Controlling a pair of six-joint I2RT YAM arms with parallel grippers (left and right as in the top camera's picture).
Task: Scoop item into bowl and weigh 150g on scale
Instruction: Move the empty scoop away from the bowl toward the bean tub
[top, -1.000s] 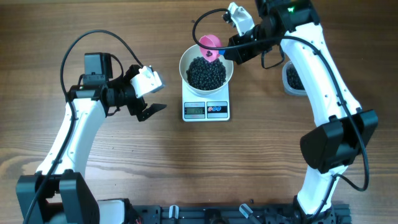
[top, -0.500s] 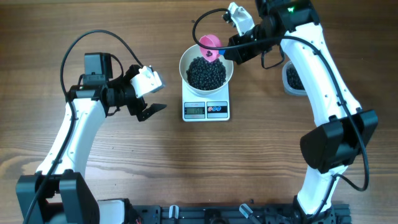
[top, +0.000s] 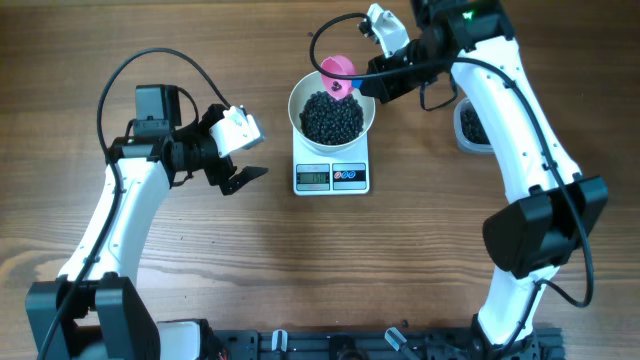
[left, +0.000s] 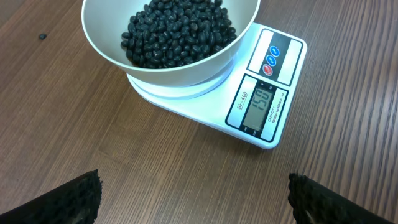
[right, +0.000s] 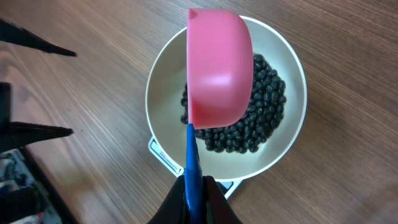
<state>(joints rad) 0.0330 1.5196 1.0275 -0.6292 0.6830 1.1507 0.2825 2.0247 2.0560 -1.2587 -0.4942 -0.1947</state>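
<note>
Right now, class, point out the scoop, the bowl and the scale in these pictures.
scoop (right: 217, 62), right wrist view, underside of its pink cup.
bowl (left: 186, 74), left wrist view, outer white wall.
scale (left: 261, 104), left wrist view, middle of its grey display.

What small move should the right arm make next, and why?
Probably lift the pink scoop clear of the bowl: the right gripper holds it tipped on its side over the beans, apparently with a few still in it, so the scale can settle.

Your left arm (top: 105, 215) and right arm (top: 515, 120) had white shells, black joints, looping black cables (top: 150, 56), one green light (top: 465, 14).
</note>
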